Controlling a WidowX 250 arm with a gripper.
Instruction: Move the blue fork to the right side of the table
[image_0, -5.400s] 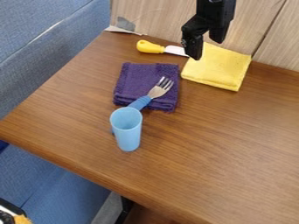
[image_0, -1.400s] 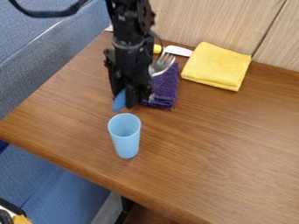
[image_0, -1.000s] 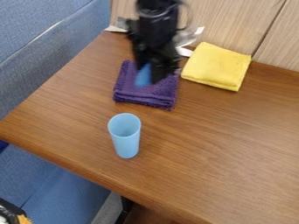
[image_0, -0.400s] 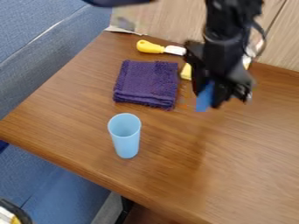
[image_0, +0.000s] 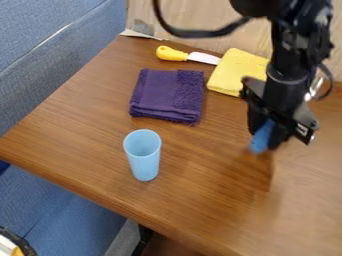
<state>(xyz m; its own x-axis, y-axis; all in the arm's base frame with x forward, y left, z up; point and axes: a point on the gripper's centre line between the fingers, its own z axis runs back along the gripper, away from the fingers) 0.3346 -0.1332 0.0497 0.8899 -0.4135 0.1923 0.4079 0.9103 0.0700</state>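
Down from the top right with the black arm (image_0: 287, 65), and here at the right side of the table (image_0: 194, 200) with the gripper (image_0: 267, 134)! Hangs there clamped on the blue fork (image_0: 262, 137), with both fingers against the blue handle. Points that handle down toward the wood — and shows a bit of bright metal up behind the gripper's right side. Casts a shadow on the wood just below. Can't tell how high above the tabletop, though.

Over to the middle now, well apart from the fork: at the light blue cup (image_0: 143, 162), upright and open at the top. Farther back from the cup, and apart from it, at the purple cloth (image_0: 167, 95), folded and flat on the table. Then up to the yellow cloth (image_0: 234, 72) — folded too, partly hidden behind the arm, near the back edge. Just left of it, at the knife (image_0: 172, 53), lying with its yellow handle to the left and its pale blade reaching to the cloth's edge. Can't tell whether touching there. Out past the table's left edge, at the blue seat (image_0: 47, 60), and behind it all, at the wood-grained wall (image_0: 200, 17).
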